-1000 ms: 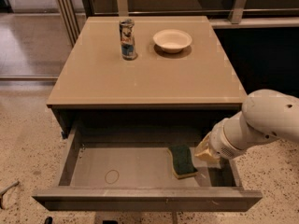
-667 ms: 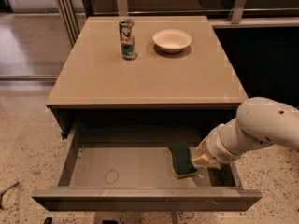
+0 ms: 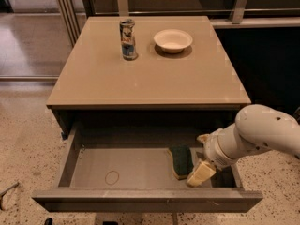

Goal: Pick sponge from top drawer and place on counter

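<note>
Here, the cream-padded two-finger gripper (image 3: 198,158) reaches into the right end of the wide, shallow grey-brown top drawer (image 3: 140,201), fingers spread and pinching nothing. The green-faced yellow foam sponge (image 3: 180,161) lies flat on the drawer floor just beside them, apparently so the fingers can straddle it.

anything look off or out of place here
Nothing spilled or broken. The sponge lies slightly askew at the right end of the open top drawer, beside the gripper. A faint ring mark shows on the drawer floor. The can and bowl stand upright on the counter.
</note>
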You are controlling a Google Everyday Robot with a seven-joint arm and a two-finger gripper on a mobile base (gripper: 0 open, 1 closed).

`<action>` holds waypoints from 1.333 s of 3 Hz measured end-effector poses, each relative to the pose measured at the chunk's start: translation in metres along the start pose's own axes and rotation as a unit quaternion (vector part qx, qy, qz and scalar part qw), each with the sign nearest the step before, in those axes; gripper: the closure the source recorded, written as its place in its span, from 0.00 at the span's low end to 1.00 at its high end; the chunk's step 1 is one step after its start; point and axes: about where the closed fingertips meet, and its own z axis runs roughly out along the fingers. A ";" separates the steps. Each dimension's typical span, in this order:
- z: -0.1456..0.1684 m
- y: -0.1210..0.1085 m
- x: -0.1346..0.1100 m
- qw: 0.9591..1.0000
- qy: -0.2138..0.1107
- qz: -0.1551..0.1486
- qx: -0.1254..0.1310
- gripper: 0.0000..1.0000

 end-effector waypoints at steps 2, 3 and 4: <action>0.025 -0.008 -0.011 0.999 -0.030 -0.009 0.014 0.10; 0.043 -0.011 -0.019 0.999 -0.037 -0.018 0.012 0.06; 0.060 -0.012 -0.022 0.999 -0.036 -0.020 0.004 0.03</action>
